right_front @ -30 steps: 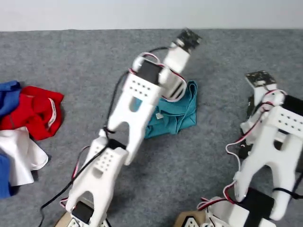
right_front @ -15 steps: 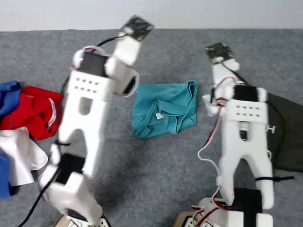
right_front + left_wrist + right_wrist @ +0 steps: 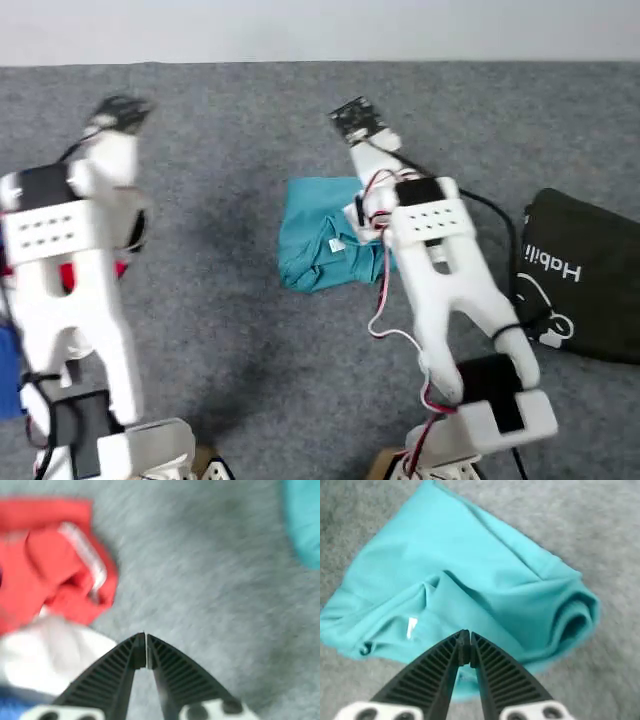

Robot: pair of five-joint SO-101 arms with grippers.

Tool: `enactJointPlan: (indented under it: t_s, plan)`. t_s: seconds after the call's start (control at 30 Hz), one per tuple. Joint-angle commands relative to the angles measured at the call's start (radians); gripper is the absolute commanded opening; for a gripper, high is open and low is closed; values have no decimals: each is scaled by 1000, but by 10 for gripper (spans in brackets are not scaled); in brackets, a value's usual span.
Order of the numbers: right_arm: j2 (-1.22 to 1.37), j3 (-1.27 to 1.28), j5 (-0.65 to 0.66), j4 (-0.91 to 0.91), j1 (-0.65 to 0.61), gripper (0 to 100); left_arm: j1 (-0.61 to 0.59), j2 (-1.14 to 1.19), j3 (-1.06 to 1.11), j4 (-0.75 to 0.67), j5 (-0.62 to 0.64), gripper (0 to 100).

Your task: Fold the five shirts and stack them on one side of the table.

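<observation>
No shirt looks done: the black bag (image 3: 580,285) lies at the right edge of the counter (image 3: 250,370); the teal shirt (image 3: 485,590) sits mid-counter in a rough folded bundle, well apart from the others, so not stacked; right jaws pressed together just above it, pinching nothing; over on the left, the red shirt (image 3: 50,565), the white shirt (image 3: 45,662) and a blue shirt (image 3: 12,710) lie crumpled in a heap; left jaws closed tight and empty over the white one's edge; by my reckoning under halfway, three folds plus stacking to come.
</observation>
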Motion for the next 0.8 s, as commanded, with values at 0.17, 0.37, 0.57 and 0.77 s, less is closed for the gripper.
enactJointPlan:
  t_s: [0.17, 0.37, 0.57, 0.77]
  plan:
    - [246, -364, -15, -25, -70, 14, -258, -100, 124, -52, -114, 6]
    - [417, -529, -15, 39, -122, 11, -328, -155, 200, -69, -180, 6]
    - [476, -551, -9, 280, -113, 10, -368, -178, 248, -91, -201, 6]
    - [387, -551, -8, 588, -99, 10, -381, -195, 297, -110, -201, 6]
